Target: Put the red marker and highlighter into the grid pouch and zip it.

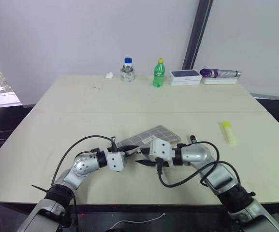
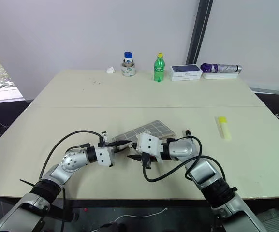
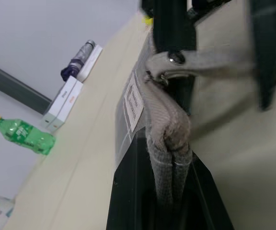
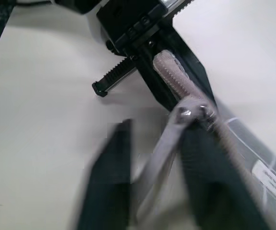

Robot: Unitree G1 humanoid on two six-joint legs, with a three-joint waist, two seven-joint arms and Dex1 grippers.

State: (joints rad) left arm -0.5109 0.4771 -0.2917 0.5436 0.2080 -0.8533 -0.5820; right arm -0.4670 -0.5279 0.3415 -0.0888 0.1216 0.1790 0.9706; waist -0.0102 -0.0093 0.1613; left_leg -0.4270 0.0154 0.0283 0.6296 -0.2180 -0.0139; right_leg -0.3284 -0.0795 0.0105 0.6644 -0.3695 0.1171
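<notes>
Two grippers at the grey grid-lined fabric pouch [image 1: 151, 136] on the table [image 1: 57, 125]. My left gripper [image 1: 128, 146] is clamped on its end. My right gripper [image 1: 146, 163] stands parted at the zipper cord [image 4: 159, 148]. The chunky pale yellow highlighter [image 1: 227, 132] lies well to the right. Step judged: opening. Next: grip the cord, draw the zipper.

left gripper [image 1: 131, 146]: jaws clamped, pointing right | right gripper [image 1: 144, 157]: jaws parted, pointing left
</notes>
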